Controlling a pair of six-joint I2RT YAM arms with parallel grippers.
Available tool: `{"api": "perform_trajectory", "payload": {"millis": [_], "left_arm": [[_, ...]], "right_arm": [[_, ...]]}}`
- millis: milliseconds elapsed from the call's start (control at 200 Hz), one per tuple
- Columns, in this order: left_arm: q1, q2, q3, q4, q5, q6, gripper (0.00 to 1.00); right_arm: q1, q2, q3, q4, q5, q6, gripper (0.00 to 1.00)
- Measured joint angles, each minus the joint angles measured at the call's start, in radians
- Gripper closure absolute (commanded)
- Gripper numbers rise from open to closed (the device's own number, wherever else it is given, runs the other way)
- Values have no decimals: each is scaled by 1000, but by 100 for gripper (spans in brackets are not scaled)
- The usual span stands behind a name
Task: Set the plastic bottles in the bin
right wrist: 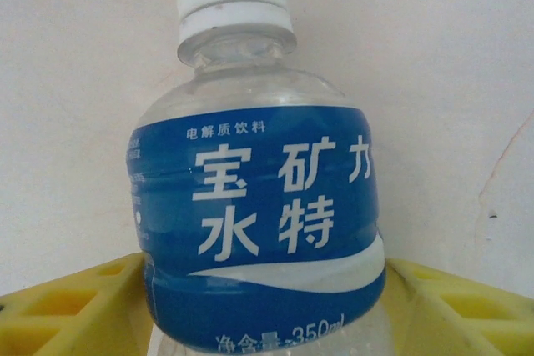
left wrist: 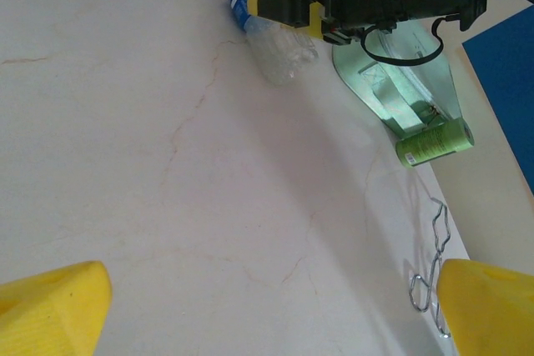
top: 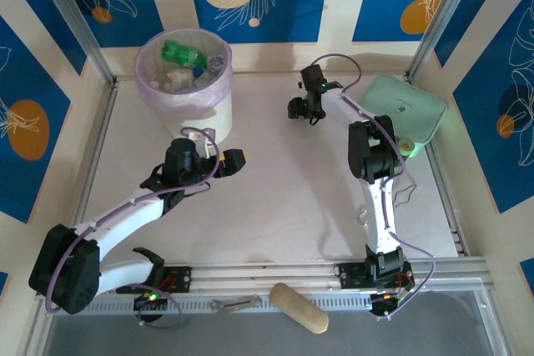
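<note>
1. The right gripper (right wrist: 267, 314) is clamped on a blue-labelled bottle (right wrist: 259, 206). Its yellow fingers (right wrist: 75, 306) press the lower label from 9 and 3 o'clock.
2. In the right wrist view the bottle's long axis runs from 6 to 12 o'clock. The white cap is at 12, pointing away from the wrist, and the base is cut off below.
3. In the left wrist view the same bottle (left wrist: 271, 39) slants, with its cap toward 11 o'clock and its crumpled clear body toward 5 o'clock.
4. I cannot tell whether it touches the table (top: 275, 198).
5. The left gripper (left wrist: 267, 314) is spread wide, at 5 o'clock from the bin (top: 213, 110).
6. The bin stands at 9 o'clock from the right gripper and holds several bottles (top: 183, 52).
7. A green bottle (left wrist: 434, 142) lies at 4 o'clock from the held one, against a mint-green pouch (left wrist: 400, 93).
</note>
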Motion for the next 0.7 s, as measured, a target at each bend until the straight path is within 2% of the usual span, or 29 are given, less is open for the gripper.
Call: {"api": "perform_trajectory", "payload": {"millis": [320,485,700], "left_arm": [[-1,6,11,0,0,-2,0],[-3,7,19,-6,0,-2,0],[-5,15,42,-16,0,-2,0]], "right_arm": [[5,39,66,-30,29,-5,31],[5,55,92,-42,30,-16,25],[5,105,133,-78,37,-39,25]]}}
